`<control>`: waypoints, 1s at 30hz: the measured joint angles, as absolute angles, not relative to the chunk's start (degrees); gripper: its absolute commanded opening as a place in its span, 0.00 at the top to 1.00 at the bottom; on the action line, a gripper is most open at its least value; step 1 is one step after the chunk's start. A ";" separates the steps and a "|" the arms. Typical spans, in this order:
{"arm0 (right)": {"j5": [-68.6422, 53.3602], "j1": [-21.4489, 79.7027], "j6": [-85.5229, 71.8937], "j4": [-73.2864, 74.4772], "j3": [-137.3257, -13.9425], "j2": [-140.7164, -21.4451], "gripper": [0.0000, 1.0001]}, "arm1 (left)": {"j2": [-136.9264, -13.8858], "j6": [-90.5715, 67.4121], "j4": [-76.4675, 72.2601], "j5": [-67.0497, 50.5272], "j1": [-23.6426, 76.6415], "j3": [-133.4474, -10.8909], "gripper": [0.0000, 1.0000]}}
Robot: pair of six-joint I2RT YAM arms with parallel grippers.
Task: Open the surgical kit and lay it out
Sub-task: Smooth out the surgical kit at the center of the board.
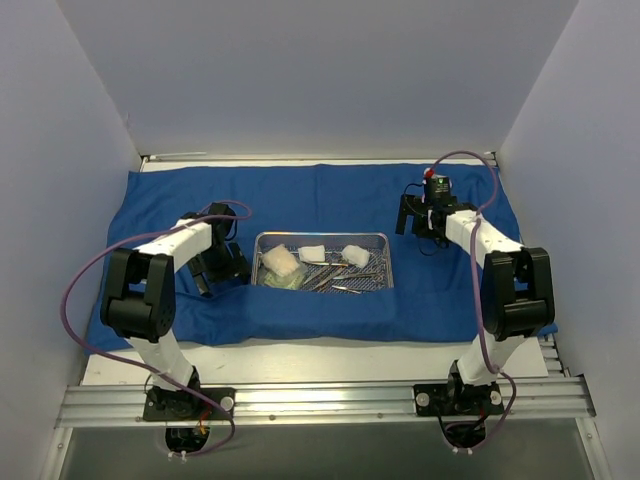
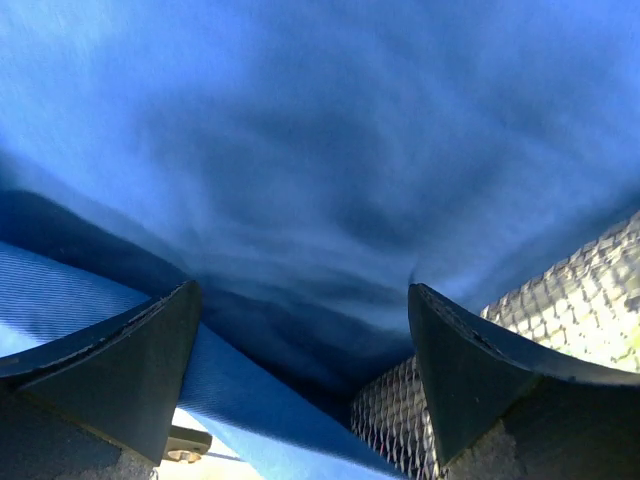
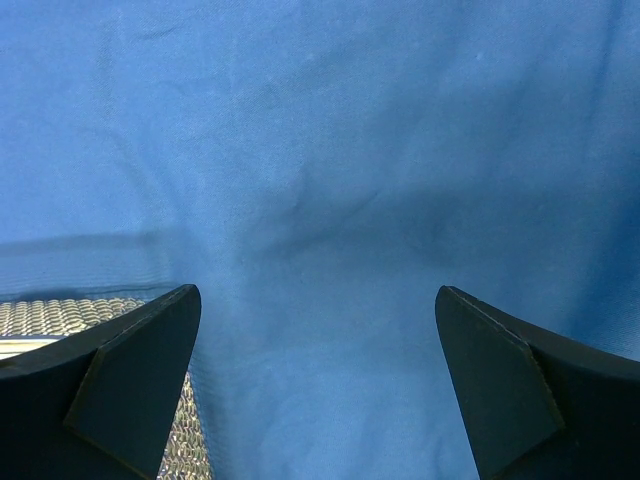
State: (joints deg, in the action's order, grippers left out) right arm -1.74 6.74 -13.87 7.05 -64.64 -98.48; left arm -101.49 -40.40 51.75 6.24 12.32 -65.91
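The blue cloth drape (image 1: 330,195) lies spread open over the table. The steel wire-mesh tray (image 1: 322,238) stands on it at the middle, holding white gauze pads (image 1: 283,260), a small clear packet (image 1: 284,281) and steel instruments (image 1: 345,279). My left gripper (image 1: 222,268) is open and low on the cloth just left of the tray; its view shows blue cloth (image 2: 330,150) and the mesh wall (image 2: 400,420). My right gripper (image 1: 420,228) is open and empty above the cloth (image 3: 330,180) right of the tray, whose mesh (image 3: 60,315) shows at the lower left.
White walls enclose the table on three sides. The cloth's front edge hangs near the table's front edge (image 1: 320,355). An aluminium rail (image 1: 320,400) carries both arm bases. Purple cables loop beside each arm.
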 measured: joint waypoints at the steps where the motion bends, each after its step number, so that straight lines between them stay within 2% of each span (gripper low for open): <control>1: -1.78 6.74 -13.87 7.07 -64.64 -98.48 0.01 | -101.08 -40.40 51.81 5.65 12.32 -65.39 0.06; 13: -1.80 6.74 -13.93 7.11 -64.36 -96.25 0.01 | -82.02 -39.70 60.25 1.19 13.21 -57.23 0.06; 30: -0.62 6.74 -14.04 8.43 -60.71 -88.31 0.00 | -72.99 -45.93 74.63 -0.95 24.05 -54.00 0.06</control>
